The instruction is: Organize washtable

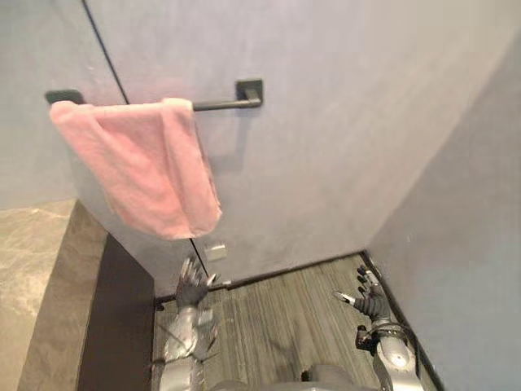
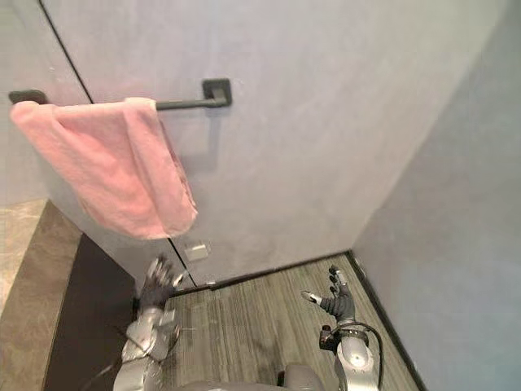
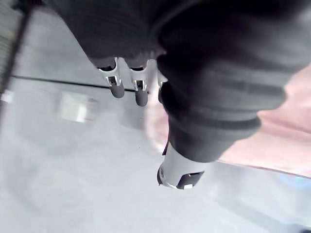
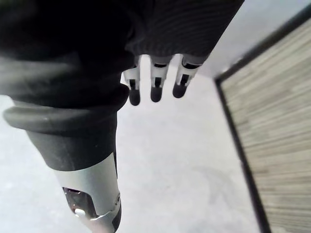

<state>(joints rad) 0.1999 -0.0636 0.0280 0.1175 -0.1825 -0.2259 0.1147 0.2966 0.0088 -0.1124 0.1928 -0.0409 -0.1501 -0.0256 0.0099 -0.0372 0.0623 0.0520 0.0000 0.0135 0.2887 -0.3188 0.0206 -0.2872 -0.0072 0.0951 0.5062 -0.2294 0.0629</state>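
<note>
Left eye view: left hand [image 1: 192, 285] under pink towel [image 1: 142, 167], both hands empty.
We see the left hand at lower centre-left, fingers spread, holding nothing. The pink towel hangs above it and slightly left, draped over the dark towel bar [image 1: 220, 103] in the upper left; the bar's long axis runs left-right along the wall. The right hand [image 1: 370, 300] is at lower right, fingers loosely spread, well apart from the towel. We judge the left hand nearer, so the reach goes up.

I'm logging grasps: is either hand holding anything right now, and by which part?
Nothing is held. The left hand and the right hand are open and empty; the pink towel hangs over the wall rail, untouched.
</note>
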